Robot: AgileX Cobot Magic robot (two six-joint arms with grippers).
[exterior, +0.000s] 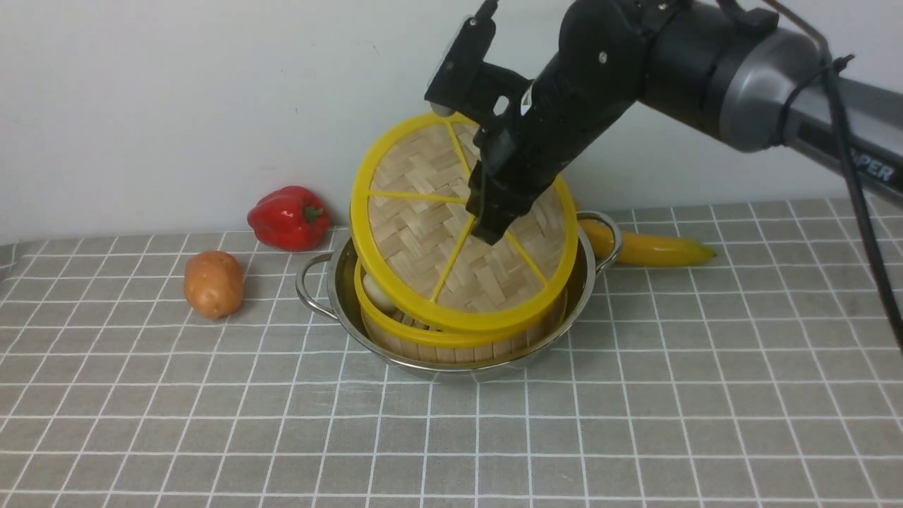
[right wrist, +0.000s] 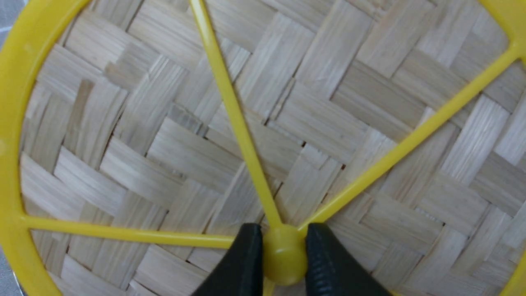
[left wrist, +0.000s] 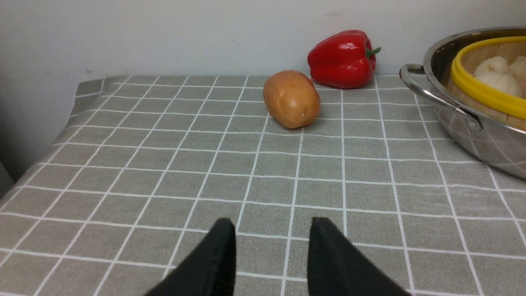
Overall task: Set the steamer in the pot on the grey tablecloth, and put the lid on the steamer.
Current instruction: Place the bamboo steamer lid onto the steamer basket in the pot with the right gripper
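**Figure: lid above the steamer, three views.**

- One grey tablecloth (exterior: 635, 395) with a white grid covers the table.
- One steel pot (exterior: 343, 300) stands on the cloth near the middle. Both of its loop handles are in sight, one on each side.
- One steamer (exterior: 437, 351) sits inside the pot, its yellow rim just above the pot's rim.
- One lid (exterior: 416, 233) hangs tilted over the steamer. Its far edge is raised and its near edge lies low against the steamer's rim. Four yellow spokes show in the front view.
- On the left, pale buns (left wrist: 495, 74) show through the gap under the lid. Their number cannot be told.
- The right gripper (exterior: 488, 229) comes down from the upper right. In the right wrist view its two fingers (right wrist: 246, 263) are clamped on the lid's single centre knob (right wrist: 283, 263), one on each side.
- The left gripper (left wrist: 271, 246) appears only in its own wrist view. Its two fingers (left wrist: 218, 263) are spread apart above bare cloth with nothing between them.
- Three other items lie on the cloth:
  - One red pepper (exterior: 289, 217) is by the wall, left of the pot.
  - One potato (exterior: 213, 283) is nearer the camera and further left, apart from the pepper.
  - One banana (exterior: 656, 248) is just behind the pot's right handle.
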